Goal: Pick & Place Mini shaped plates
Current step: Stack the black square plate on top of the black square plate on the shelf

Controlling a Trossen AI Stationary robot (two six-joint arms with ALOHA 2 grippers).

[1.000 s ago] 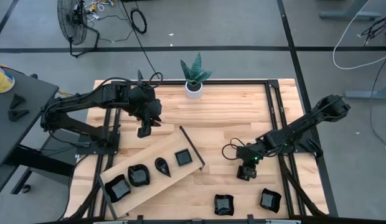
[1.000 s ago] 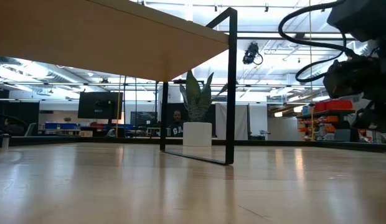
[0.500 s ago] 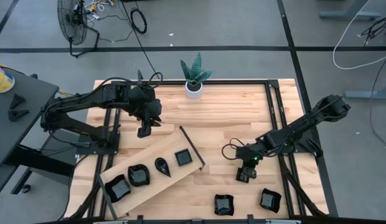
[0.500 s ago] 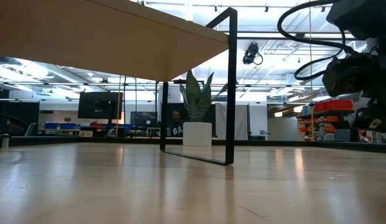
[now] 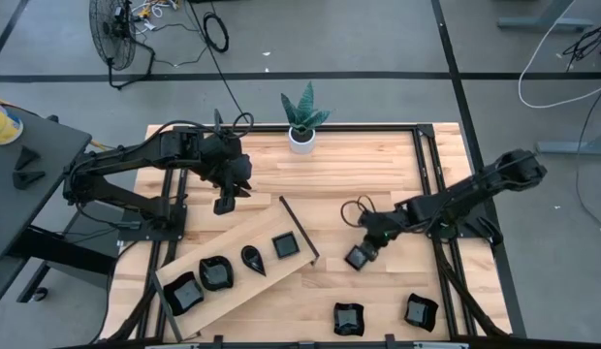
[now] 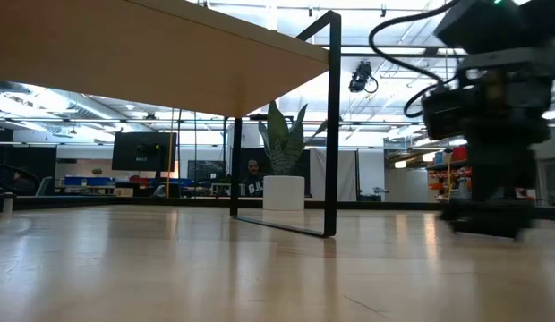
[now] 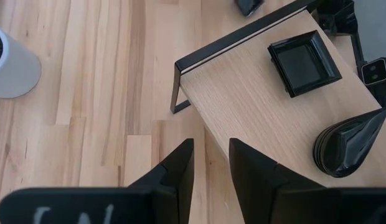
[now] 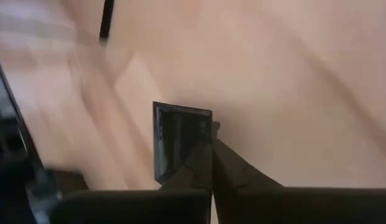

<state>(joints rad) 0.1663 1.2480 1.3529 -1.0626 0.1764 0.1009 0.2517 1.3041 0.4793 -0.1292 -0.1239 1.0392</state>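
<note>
My right gripper [image 5: 364, 249] is shut on a small square black plate [image 5: 356, 258] low over the middle of the table, right of the raised wooden board [image 5: 265, 229]. Several black plates sit on that board: a square one [image 5: 285, 245], a teardrop one [image 5: 252, 258], a wavy one [image 5: 215, 273] and another square one [image 5: 181, 292]. Two more plates [image 5: 348, 318] [image 5: 421, 311] lie on the table near the front edge. My left gripper [image 7: 211, 163] hangs open over the board's far end, with nothing between its fingers. My right gripper pinches one side rim [image 8: 209, 127] of the square plate between its two fingers [image 8: 233, 168], one finger over the plate's inside and one outside. The fingers slant down from the table's right. In the low view the plate [image 6: 488, 219] is blurred; whether it is clear of the table I cannot tell.
A white pot with a green plant [image 5: 302, 124] stands at the table's far edge. The board's black metal leg [image 6: 332, 125] stands on the table in the low view. Bare wood lies between the board and the right gripper.
My right gripper has gone toward the table's left and a little toward its far edge, rolling at the wrist, and the square plate has gone with it.
</note>
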